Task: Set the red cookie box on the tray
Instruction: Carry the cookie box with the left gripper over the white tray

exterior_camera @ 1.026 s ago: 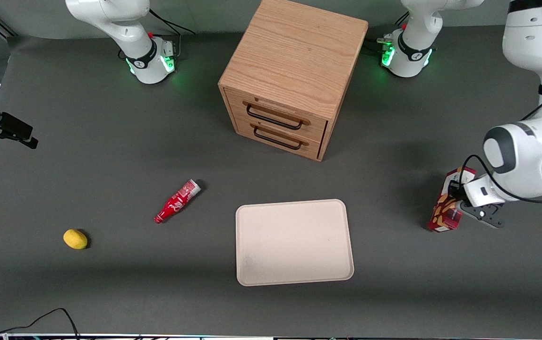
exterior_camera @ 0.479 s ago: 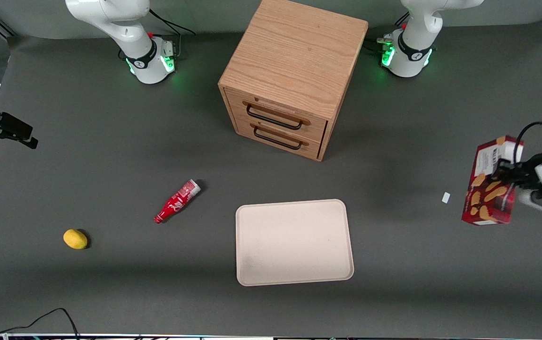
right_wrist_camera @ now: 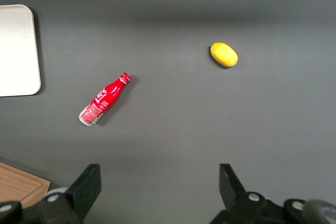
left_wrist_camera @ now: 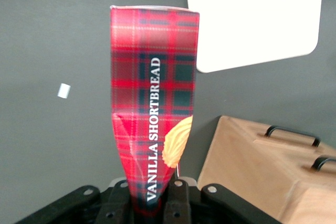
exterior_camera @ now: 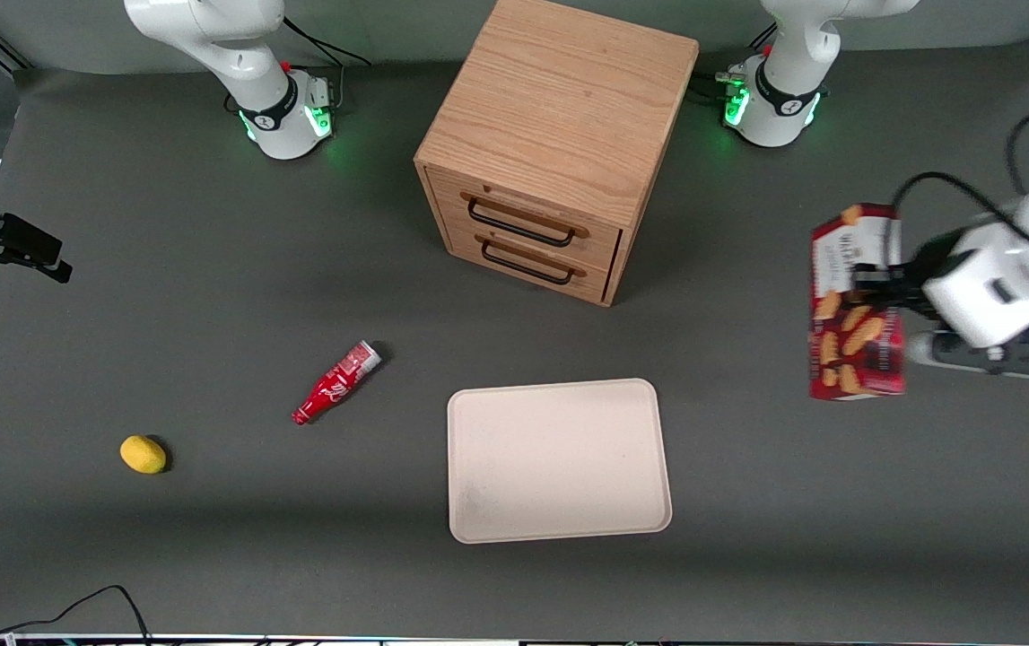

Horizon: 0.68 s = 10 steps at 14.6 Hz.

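Observation:
The red cookie box (exterior_camera: 855, 305) hangs in the air above the table at the working arm's end, its plaid face with tan cookies turned to the front camera. My gripper (exterior_camera: 882, 283) is shut on it, pinching the box (left_wrist_camera: 152, 108) near one end between the black fingers (left_wrist_camera: 179, 200). The beige tray (exterior_camera: 557, 459) lies flat on the table, nearer the front camera than the wooden drawer cabinet and well apart from the box; the tray (left_wrist_camera: 252, 14) also shows in the left wrist view past the box's free end.
A wooden two-drawer cabinet (exterior_camera: 559, 135) stands at the back of the table. A small red bottle (exterior_camera: 335, 383) and a yellow lemon (exterior_camera: 143, 454) lie toward the parked arm's end. A small white scrap (left_wrist_camera: 64, 91) lies on the grey mat.
The gripper has lifted the cookie box off the table and carried it higher and a little toward the tray. The white scrap seen earlier is now covered in the front view.

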Motion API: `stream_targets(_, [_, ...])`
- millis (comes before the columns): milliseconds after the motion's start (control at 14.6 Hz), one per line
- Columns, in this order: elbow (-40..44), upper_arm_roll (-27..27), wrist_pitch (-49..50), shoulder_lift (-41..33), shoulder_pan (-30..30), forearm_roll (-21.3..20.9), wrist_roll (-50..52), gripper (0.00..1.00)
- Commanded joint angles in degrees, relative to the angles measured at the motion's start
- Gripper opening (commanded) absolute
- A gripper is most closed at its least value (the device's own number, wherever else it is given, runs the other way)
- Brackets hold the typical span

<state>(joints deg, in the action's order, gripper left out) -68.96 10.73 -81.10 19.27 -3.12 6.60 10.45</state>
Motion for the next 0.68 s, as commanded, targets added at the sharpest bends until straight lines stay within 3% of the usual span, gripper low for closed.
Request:
stream_targets(0, [0.8, 6.8, -7.0, 4.3, 0.0, -3.9, 11.3, 0.0])
stream_targets(274, [-2.7, 12.9, -21.0, 11.7, -0.2, -12.1, 17.7, 0.0])
stream_targets(615, [-3.0, 13.8, -31.6, 20.2, -2.2, -18.6, 21.8, 0.0])
